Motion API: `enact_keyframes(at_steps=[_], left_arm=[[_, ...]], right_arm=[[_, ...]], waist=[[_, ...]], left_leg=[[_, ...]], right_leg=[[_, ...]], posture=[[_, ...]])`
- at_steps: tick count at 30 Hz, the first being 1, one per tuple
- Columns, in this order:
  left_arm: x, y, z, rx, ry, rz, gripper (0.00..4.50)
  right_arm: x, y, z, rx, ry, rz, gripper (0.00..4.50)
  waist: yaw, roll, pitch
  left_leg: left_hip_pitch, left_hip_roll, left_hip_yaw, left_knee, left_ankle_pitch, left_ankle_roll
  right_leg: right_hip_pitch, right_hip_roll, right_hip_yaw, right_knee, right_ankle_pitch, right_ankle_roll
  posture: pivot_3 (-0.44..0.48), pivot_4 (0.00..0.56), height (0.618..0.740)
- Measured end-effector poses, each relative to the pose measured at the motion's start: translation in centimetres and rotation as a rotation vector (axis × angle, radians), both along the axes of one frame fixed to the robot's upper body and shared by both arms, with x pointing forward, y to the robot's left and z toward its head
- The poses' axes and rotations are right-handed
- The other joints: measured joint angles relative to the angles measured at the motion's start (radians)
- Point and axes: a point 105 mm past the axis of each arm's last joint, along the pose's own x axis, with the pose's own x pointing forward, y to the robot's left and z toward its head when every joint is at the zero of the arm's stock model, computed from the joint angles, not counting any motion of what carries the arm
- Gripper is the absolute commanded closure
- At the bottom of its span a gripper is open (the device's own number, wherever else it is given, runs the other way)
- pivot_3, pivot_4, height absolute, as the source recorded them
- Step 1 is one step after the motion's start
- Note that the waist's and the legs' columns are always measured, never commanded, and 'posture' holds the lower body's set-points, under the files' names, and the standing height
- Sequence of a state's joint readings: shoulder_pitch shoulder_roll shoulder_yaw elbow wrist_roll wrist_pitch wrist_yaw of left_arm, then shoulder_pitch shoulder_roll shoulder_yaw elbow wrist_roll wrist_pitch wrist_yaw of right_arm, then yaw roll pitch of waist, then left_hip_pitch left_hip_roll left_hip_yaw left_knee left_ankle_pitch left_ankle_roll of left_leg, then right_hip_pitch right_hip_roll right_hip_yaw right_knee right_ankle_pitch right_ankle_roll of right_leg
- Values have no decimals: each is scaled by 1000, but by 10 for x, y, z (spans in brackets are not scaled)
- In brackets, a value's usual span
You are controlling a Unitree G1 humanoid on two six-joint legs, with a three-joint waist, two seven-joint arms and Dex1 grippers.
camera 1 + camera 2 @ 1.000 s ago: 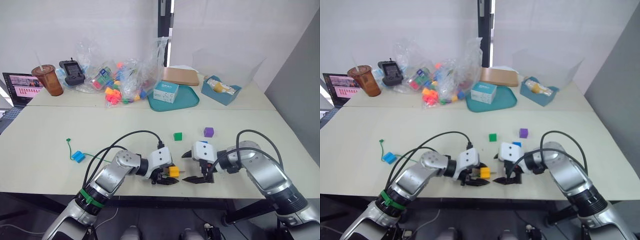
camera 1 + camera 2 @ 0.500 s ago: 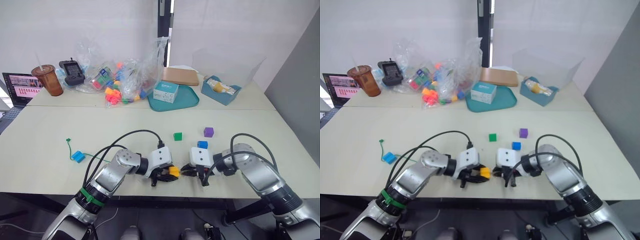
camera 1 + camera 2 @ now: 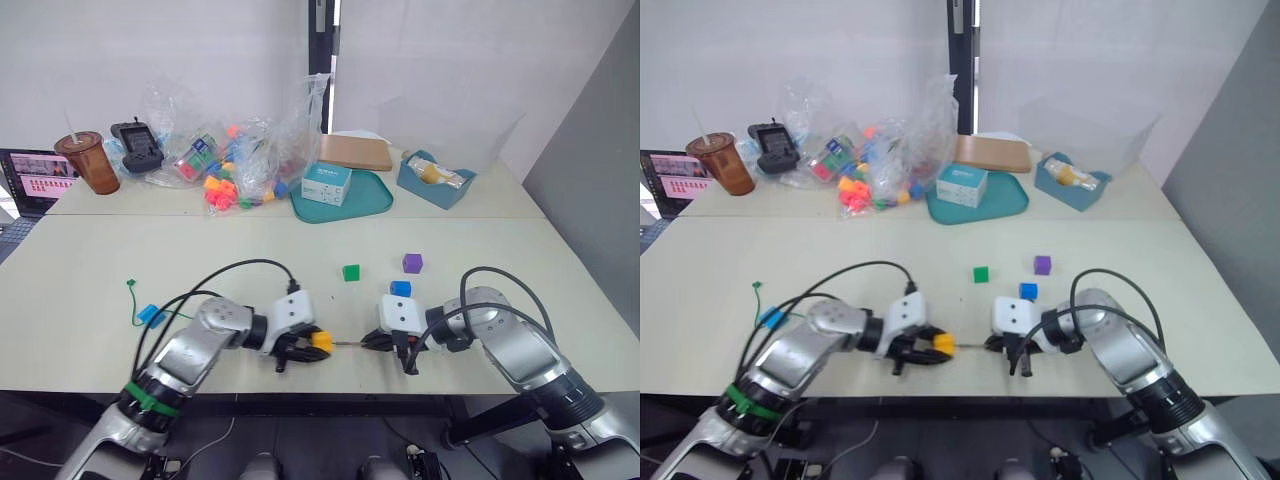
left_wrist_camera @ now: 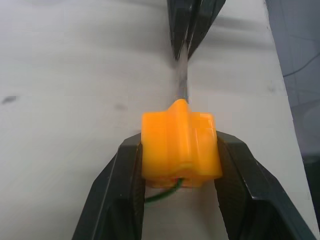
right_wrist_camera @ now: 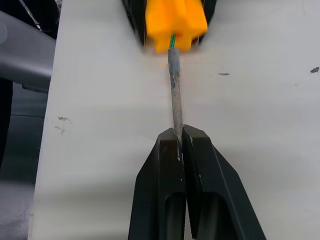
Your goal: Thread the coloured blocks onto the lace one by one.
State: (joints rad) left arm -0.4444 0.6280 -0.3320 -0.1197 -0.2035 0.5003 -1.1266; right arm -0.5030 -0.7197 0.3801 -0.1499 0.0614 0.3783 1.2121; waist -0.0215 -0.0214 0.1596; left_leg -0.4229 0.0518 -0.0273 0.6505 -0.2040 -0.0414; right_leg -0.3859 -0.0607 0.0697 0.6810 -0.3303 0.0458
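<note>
The lace's stiff tip [image 5: 174, 90] now pokes through the orange-yellow block [image 4: 180, 145] — left fingers [image 4: 125, 200] clamp it, right fingers [image 5: 165, 150] pinch the tip, ready to draw the cord through.

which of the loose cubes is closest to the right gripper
The dark blue cube, right behind the right gripper. The green cube and the purple cube lie farther back on the table.

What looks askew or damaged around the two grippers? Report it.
Nothing stands out. The left gripper squarely clamps the orange-yellow block; the lace's stiff tip runs straight out of it to the shut right gripper.
</note>
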Motion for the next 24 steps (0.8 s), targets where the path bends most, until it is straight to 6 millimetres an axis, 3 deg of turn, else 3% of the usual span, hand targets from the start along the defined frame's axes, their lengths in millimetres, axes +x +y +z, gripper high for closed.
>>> enact_keyframes(at_steps=[3, 14, 17, 21, 23, 24], left_arm=[[-5, 32, 2, 26, 24, 31, 3116], [8, 205, 21, 229, -5, 395, 3116], [11, 219, 23, 255, -32, 430, 3116], [19, 214, 31, 241, -76, 429, 3116], [21, 205, 34, 201, -75, 420, 2095], [21, 201, 35, 191, -70, 415, 1859]], right_arm=[[-1, 0, 1, -1, 1, 4, 4500], [-1, 1, 5, -8, -2, 0, 4500], [0, 4, 7, -1, -10, 5, 4500], [1, 9, 10, 10, -16, 15, 4500], [2, 8, 9, 10, -14, 13, 4500], [2, 8, 9, 9, -10, 10, 4500]], waist=[[3, 0, 0], [2, 1, 1], [9, 1, 1], [14, 0, 1], [10, 0, 1], [9, -1, 1]], left_leg=[[0, 0, 0, 0, 0, 0], [0, 0, 1, -3, 0, 0], [-1, 0, 1, -3, 0, 0], [-1, 0, 2, -2, 0, 0], [-1, 0, 1, -3, 0, 0], [-1, 0, 1, -3, 0, 0]], right_leg=[[0, 0, 0, 0, 0, 0], [-2, 0, 0, 0, 0, 0], [-2, -1, -1, 0, 0, 0], [-2, -1, -1, 0, 0, 0], [-2, -1, -1, 0, 0, 0], [-2, -1, -1, 0, 0, 0]], posture=[[0, 150, 740], [0, 150, 740], [0, 150, 740], [0, 150, 740], [0, 150, 740], [0, 150, 740]])
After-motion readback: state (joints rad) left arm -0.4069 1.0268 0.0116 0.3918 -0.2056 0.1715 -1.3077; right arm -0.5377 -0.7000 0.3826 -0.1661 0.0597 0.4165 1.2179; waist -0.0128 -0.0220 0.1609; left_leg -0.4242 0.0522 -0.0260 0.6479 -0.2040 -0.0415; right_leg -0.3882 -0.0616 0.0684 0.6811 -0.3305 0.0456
